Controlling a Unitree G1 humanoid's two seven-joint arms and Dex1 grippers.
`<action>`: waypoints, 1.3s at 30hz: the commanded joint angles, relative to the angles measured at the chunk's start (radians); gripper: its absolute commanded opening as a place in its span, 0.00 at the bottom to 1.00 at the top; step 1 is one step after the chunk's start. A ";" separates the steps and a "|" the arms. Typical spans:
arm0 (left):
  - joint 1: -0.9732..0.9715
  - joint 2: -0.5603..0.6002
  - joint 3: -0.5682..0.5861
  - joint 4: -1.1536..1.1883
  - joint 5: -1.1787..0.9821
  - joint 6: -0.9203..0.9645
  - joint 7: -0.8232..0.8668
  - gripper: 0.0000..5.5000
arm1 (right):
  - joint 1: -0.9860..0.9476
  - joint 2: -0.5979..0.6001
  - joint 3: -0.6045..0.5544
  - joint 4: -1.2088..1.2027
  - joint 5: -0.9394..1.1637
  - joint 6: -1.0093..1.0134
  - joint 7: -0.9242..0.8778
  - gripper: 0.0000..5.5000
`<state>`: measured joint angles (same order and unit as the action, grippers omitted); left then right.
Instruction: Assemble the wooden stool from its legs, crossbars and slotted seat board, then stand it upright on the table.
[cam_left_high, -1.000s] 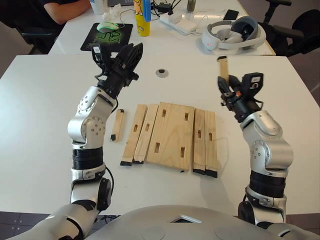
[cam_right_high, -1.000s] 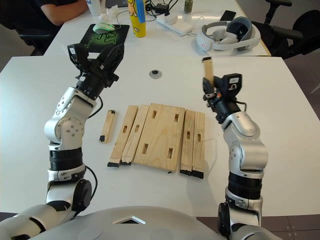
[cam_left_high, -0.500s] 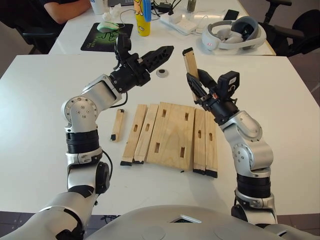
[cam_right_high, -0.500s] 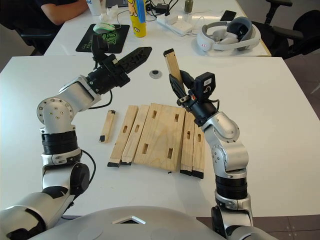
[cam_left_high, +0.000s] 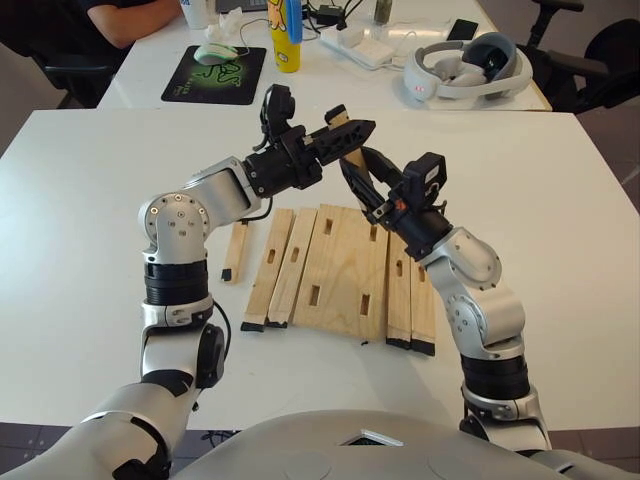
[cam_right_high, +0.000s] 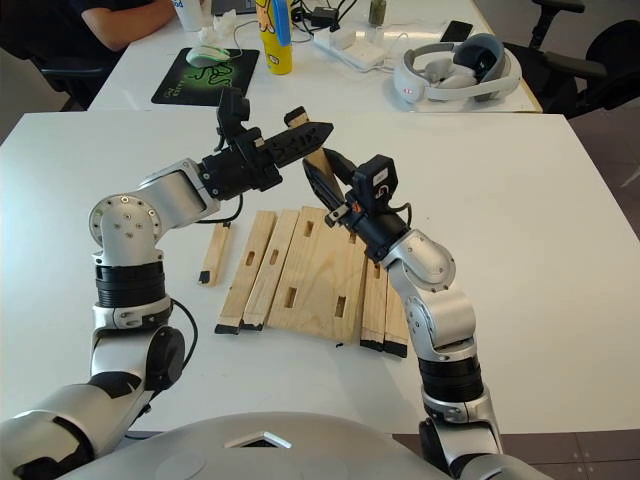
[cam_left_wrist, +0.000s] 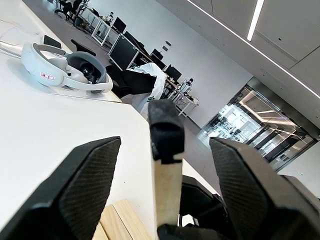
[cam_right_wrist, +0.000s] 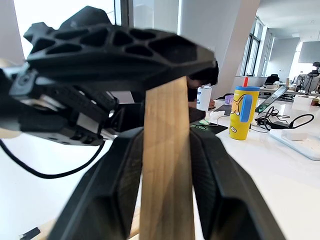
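Assembly has barely begun: nothing is joined yet. The seat board (cam_left_high: 340, 270) lies flat at the middle of the counter (cam_left_high: 90, 220), with two slats (cam_left_high: 280, 265) at its left, two more (cam_left_high: 412, 290) at its right and a short piece (cam_left_high: 235, 250) further left. In the upper middle of the frame the right tool (cam_left_high: 360, 180) is clamped on a short bar (cam_right_wrist: 167, 165), probably a crossbar. The left tool (cam_left_wrist: 165, 144) has its fingers apart either side of the bar's black tip. The bar's lower end is hidden in the grip.

An open-plan office: rows of monitors (cam_left_wrist: 122, 50) under ceiling strip lights (cam_left_wrist: 255, 20), and a neighbouring tabletop (cam_left_high: 330, 85) carrying a mouse pad (cam_left_high: 215, 72), headset (cam_left_high: 465, 65) and power strip (cam_left_high: 360, 45).
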<state>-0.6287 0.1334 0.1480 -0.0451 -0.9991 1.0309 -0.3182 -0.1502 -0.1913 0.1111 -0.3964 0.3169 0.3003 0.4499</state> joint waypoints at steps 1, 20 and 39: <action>-0.031 0.010 0.001 -0.012 0.017 0.006 0.020 0.60 | 0.008 -0.021 0.006 0.009 -0.032 -0.024 0.001 0.24; -0.009 0.020 -0.020 -0.024 0.032 0.017 0.001 0.22 | 0.010 -0.017 -0.021 0.005 -0.008 -0.023 -0.007 0.24; 0.077 -0.013 -0.013 -0.144 0.090 -0.040 0.087 0.08 | 0.022 -0.064 -0.016 0.086 -0.064 -0.016 -0.005 0.40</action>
<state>-0.5956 0.1306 0.1214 -0.1416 -0.9166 0.9917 -0.2686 -0.1440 -0.2331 0.0990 -0.3384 0.2797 0.2773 0.4469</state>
